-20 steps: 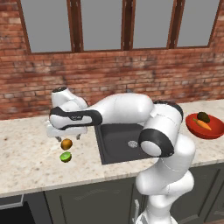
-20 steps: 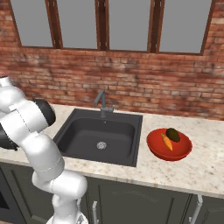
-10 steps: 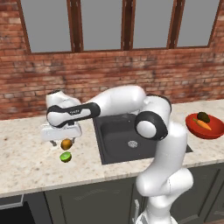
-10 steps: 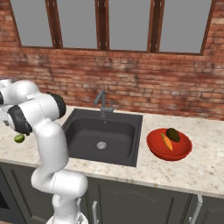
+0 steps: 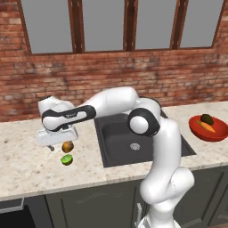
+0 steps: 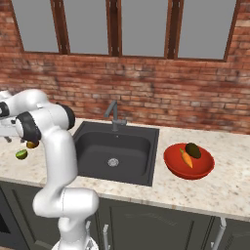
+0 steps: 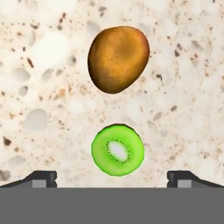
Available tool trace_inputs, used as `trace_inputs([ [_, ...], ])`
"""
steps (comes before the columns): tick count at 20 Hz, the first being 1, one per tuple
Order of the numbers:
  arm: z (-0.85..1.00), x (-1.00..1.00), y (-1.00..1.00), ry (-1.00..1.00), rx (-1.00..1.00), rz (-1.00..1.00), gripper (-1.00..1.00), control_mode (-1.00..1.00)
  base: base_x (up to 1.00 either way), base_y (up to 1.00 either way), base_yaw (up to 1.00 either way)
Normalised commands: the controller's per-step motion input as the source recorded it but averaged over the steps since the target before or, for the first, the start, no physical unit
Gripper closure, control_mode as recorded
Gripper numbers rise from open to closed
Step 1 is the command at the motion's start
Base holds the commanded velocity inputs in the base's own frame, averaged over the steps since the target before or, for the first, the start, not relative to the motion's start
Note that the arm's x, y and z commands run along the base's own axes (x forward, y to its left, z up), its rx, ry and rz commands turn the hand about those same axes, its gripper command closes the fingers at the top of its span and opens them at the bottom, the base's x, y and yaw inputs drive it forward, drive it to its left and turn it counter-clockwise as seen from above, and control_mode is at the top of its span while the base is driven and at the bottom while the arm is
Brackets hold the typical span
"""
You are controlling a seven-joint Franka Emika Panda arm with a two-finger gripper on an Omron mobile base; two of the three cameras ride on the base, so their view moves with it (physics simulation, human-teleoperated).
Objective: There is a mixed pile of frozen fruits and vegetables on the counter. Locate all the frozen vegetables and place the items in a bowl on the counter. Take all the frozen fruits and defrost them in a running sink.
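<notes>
A red brick wall (image 5: 178,84) runs behind the worktop, well beyond the gripper — four dark-framed windows (image 6: 141,27) sit high in it. Dark cabinet doors (image 6: 156,224) with slim metal handles stand far below the gripper's level.

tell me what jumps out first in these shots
The white arm stretches left across the dark sink, its open gripper hanging over two fruits on the counter: an orange-brown ball and a cut green kiwi-like piece beside it. Far right, a red bowl already holds a carrot and a dark olive ball.
</notes>
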Motion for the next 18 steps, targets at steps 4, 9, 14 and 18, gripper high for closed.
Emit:
trace_inputs([
  [4, -0.26, -0.12, 0.00, 0.01, 0.00, 0.00, -1.00, -1.00, 0.00, 0.00, 0.00],
  [9, -0.31, -0.08, -0.12, 0.00, 0.00, 0.00, -1.00, -1.00, 0.00, 0.00, 0.00],
  [14, -0.31, 0.00, -0.36, 0.00, 0.00, 0.00, -1.00, -1.00, 0.00, 0.00, 0.00],
  [18, -0.31, 0.00, -0.17, 0.00, 0.00, 0.00, -1.00, -1.00, 0.00, 0.00, 0.00],
])
